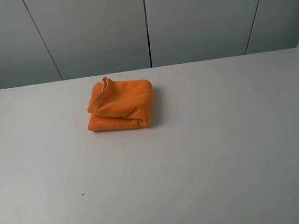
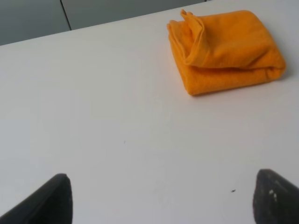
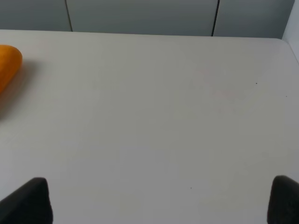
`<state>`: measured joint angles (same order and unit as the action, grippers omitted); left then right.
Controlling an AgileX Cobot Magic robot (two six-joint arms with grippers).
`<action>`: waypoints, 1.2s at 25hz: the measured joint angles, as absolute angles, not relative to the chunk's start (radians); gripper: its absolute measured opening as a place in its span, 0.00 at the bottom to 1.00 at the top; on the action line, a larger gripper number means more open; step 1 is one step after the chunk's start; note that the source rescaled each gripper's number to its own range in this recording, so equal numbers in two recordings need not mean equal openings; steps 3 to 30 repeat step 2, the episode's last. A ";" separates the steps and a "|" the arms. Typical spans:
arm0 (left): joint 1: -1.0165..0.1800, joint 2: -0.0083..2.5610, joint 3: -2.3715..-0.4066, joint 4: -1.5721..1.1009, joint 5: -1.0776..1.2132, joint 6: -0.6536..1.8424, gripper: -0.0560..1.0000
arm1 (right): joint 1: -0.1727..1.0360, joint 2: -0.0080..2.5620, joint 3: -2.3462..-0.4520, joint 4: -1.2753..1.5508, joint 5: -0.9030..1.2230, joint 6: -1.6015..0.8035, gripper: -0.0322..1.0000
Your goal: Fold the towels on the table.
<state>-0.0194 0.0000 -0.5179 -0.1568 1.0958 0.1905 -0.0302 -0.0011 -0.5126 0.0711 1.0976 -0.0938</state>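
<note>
White table [image 1: 205, 154] bears folded orange towel [image 1: 120, 104]; both arms' jaws gape, holding nothing.

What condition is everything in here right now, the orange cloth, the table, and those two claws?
towel: folded into a compact bundle, lying on the table, touched by neither claw.
table: white, bears only the towel.
left claw: open, holding nothing, short of the towel.
right claw: open, holding nothing.

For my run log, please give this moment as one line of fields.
towel: folded bundle on table | left gripper: open, empty, away from towel | right gripper: open, empty | contact: none
</note>
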 joint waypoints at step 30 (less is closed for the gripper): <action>-0.019 0.000 -0.518 -0.157 1.096 0.191 0.99 | -0.030 -0.001 -0.513 0.071 1.098 -0.094 1.00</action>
